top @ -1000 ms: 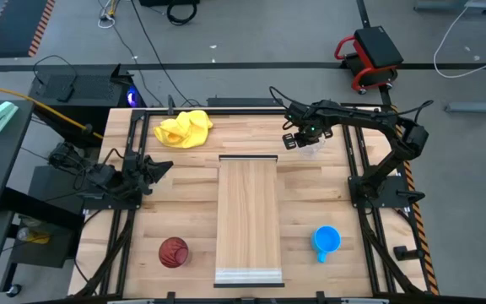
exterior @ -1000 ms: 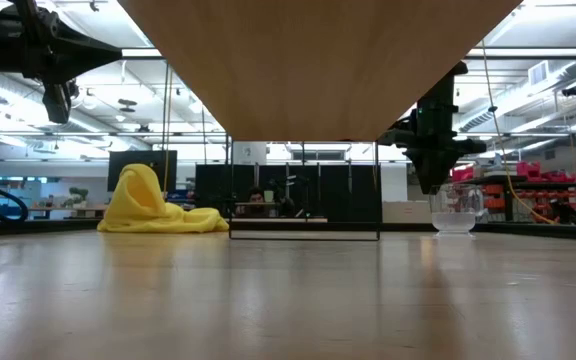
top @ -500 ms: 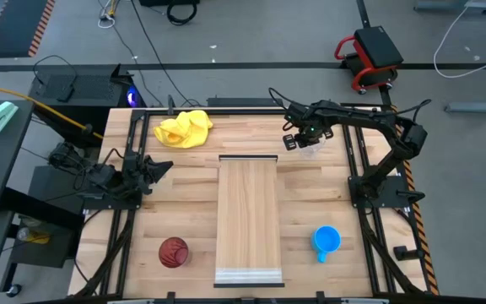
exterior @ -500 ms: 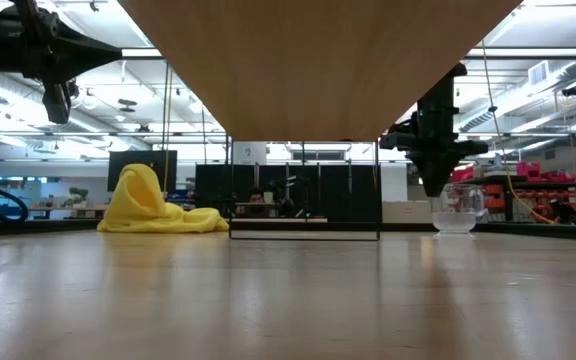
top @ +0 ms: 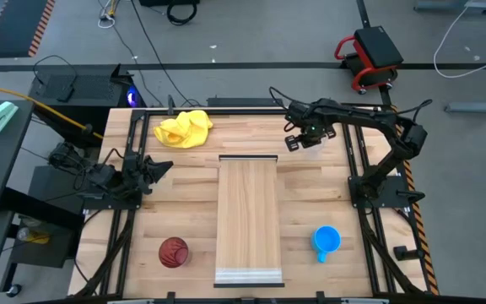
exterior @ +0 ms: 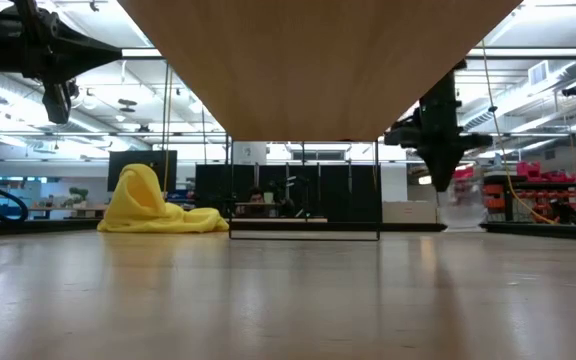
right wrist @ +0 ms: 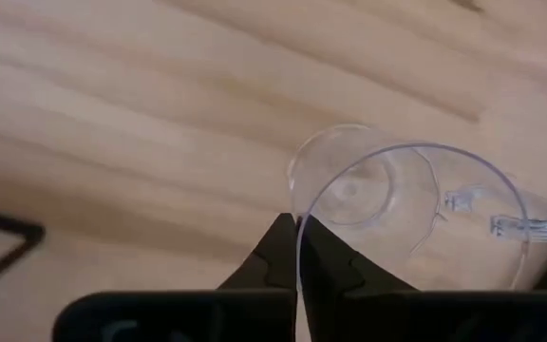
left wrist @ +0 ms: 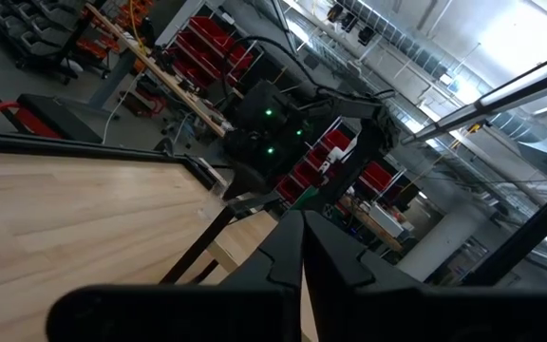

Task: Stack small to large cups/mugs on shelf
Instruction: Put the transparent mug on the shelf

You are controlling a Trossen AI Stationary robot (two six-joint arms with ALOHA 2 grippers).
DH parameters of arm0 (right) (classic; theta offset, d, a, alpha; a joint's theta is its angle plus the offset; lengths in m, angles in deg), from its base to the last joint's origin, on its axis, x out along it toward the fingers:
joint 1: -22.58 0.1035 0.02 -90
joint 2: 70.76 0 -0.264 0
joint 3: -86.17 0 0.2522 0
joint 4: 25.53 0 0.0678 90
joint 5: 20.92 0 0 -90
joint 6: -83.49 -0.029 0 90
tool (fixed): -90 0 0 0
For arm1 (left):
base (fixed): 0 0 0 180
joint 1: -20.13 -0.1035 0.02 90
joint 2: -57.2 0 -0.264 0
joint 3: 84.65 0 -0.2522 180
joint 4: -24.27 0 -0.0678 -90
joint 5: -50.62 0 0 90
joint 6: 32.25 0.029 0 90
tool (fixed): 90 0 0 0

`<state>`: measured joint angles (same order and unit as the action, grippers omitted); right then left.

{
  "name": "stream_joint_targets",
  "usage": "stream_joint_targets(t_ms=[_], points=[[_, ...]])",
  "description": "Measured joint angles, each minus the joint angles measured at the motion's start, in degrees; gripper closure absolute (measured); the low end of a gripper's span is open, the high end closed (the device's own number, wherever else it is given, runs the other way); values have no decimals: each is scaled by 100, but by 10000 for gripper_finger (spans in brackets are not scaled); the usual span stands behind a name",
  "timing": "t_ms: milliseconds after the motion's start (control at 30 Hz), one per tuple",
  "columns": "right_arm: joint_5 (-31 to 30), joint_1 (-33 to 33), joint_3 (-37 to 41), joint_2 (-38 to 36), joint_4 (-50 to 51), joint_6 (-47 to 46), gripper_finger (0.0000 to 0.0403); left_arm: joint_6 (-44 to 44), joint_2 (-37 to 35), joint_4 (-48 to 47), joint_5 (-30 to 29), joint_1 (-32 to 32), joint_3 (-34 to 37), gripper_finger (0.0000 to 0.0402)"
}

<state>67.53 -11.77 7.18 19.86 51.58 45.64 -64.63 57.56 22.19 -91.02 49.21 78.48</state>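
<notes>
The small clear glass mug (right wrist: 387, 199) is at the table's far right, and my right gripper (top: 304, 139) points down, shut on it. In the low view the mug (exterior: 463, 205) shows only as a pale blur beside that gripper (exterior: 438, 188). The blue mug (top: 326, 240) stands on its base near the front right. The dark red cup (top: 174, 252) stands at the front left. The shelf (top: 248, 219) runs down the table's middle. My left gripper (top: 163, 166) waits shut above the left edge, holding nothing. My right gripper pinches the glass mug's rim (right wrist: 301, 217), on the side away from the handle (right wrist: 530, 224). One finger is inside the mug and one outside. The fingers come from above, pointing down. The mug's mouth faces up; whether its base is off the table I cannot tell.
A crumpled yellow cloth (top: 184, 128) lies at the far left of the table. The shelf's dark rim (top: 247, 158) is close to my right gripper, toward the table's middle. Bare wood (top: 319, 190) lies between the glass mug and the blue mug.
My right gripper has shut on the glass mug's rim while staying almost in place. In the low view the mug stood sharp on the table before. Now it is blurred and has shifted a little toward the right of that view.
</notes>
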Motion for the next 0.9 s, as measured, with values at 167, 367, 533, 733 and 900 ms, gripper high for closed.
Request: stream_joint_targets(t_ms=[167,367,533,733,900], points=[[7,207,-559,-254,949,40,399,-4,0,0,0,0,0,382],[-49,726,-1506,-867,1907,-272,400,-13,0,5,0,0,0,392],[-122,1355,-2230,-1452,2107,-1137,400,-13,0,7,-2,-2,0,384],[-120,2414,-2791,-1847,2080,-2124,402,-11,0,4,-2,-2,0,385],[-142,3491,-3142,-1788,1830,-2880,402,-20,0,3,-2,-2,0,393]])
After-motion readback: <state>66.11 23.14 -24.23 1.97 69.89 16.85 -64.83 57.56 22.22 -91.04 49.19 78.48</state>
